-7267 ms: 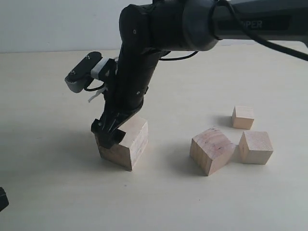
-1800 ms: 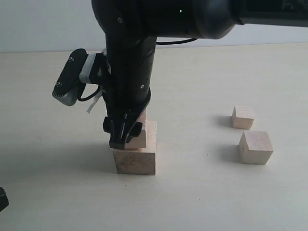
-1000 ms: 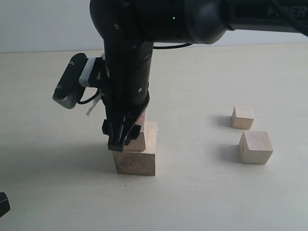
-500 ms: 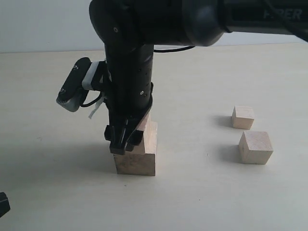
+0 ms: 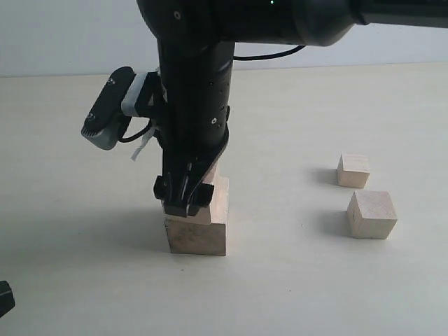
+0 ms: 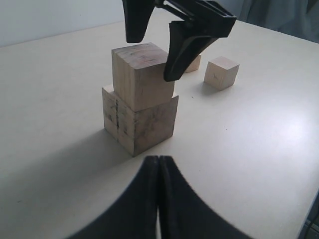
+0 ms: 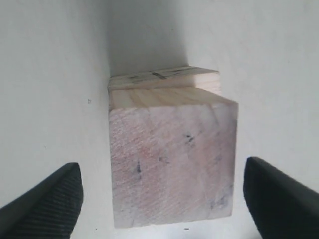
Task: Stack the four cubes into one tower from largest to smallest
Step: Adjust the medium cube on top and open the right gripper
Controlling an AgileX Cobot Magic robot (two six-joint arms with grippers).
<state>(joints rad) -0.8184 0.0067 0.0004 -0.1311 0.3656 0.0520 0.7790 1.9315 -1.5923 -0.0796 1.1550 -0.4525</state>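
Observation:
The largest cube [image 5: 198, 236] stands on the table left of centre. The second cube [image 6: 142, 74] rests on top of it, turned a little, and in the exterior view it is mostly hidden behind the arm. My right gripper [image 5: 183, 203] hangs over this pair, open. Its fingers [image 7: 50, 199] stand apart from both sides of the second cube [image 7: 172, 159], touching neither. The third cube [image 5: 371, 213] and the smallest cube [image 5: 353, 170] sit on the table to the right. My left gripper [image 6: 159, 160] is shut and empty, in front of the pair.
The pale table [image 5: 294, 294] stretches bare around the cubes. The right arm's wrist camera [image 5: 108, 119] juts out to the left of the stack. A dark bit of the left arm [image 5: 3, 297] shows at the lower left corner.
The second cube has gone from the table at the right onto the largest cube, which was also shifted and squared up. In the last half second the right gripper rose slightly and shifted right.

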